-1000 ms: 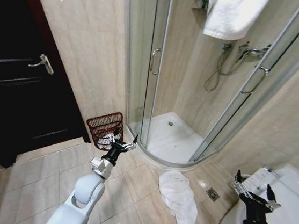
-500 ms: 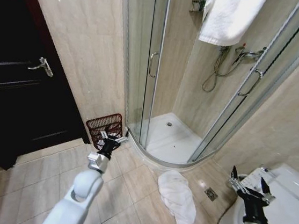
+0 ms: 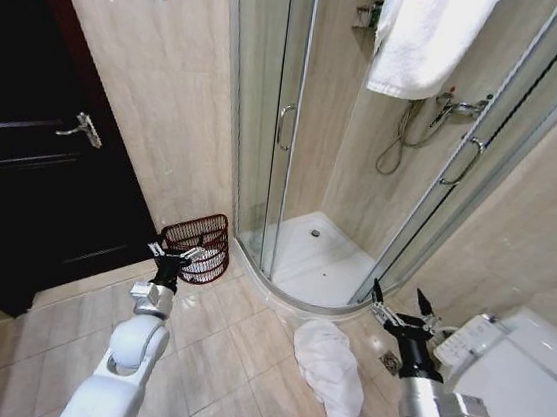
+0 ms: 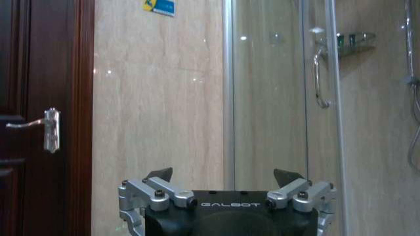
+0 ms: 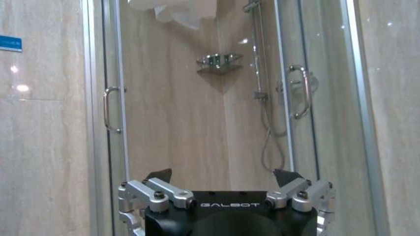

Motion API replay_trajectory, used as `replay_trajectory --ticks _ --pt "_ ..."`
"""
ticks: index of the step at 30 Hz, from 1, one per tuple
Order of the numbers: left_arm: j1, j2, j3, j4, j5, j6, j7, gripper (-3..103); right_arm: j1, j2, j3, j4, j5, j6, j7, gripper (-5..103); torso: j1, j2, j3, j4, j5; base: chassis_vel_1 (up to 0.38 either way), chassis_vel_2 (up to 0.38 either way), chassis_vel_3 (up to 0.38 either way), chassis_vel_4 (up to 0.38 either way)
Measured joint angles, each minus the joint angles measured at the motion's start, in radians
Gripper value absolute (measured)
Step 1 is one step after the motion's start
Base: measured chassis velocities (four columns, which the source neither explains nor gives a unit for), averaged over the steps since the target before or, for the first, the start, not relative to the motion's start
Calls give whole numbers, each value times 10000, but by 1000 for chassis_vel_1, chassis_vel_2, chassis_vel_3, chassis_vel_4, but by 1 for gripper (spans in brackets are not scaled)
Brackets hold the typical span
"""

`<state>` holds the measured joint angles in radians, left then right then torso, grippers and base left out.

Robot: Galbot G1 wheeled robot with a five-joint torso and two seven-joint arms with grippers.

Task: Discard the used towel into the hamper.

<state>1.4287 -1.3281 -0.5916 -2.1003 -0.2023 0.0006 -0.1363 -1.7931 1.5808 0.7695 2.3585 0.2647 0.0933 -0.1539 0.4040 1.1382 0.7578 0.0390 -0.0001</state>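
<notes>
The used towel (image 3: pixel 331 368) is a crumpled white cloth lying on the tiled floor just outside the shower. The hamper (image 3: pixel 200 245), a dark reddish-brown wire basket, stands against the wall left of the shower door. My left gripper (image 3: pixel 175 251) is open and empty, held in front of the hamper's left side. In the left wrist view the left gripper (image 4: pixel 223 175) faces the wall and shower door. My right gripper (image 3: pixel 400 303) is open and empty, pointing upward just right of the towel and above the floor drain. In its own wrist view the right gripper (image 5: pixel 223 175) faces the shower.
A glass corner shower (image 3: pixel 318 258) with a raised curved sill fills the middle. Another white towel (image 3: pixel 424 34) hangs over its top rail. A dark door (image 3: pixel 32 160) is on the left, a white toilet (image 3: pixel 525 383) at the right, and a floor drain (image 3: pixel 389 361) beside the towel.
My left gripper has swung left, from the hamper's right side to its left front. My right gripper has moved left, away from the toilet and closer to the towel. The head view shifted slightly.
</notes>
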Motion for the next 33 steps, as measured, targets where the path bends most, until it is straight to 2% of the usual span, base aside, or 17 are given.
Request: replay_trajectory --ticks 17,33 --pt "42 55 41 -454 -85 221 304 100 -125 -234 242 351 222 68 513 100 393 860 467 0 1 0 0 0 0" --pt "97 196 28 -589 -179 204 501 100 -120 -173 280 558 189 41 577 100 798 1746 948 1 1 0 0 0 0"
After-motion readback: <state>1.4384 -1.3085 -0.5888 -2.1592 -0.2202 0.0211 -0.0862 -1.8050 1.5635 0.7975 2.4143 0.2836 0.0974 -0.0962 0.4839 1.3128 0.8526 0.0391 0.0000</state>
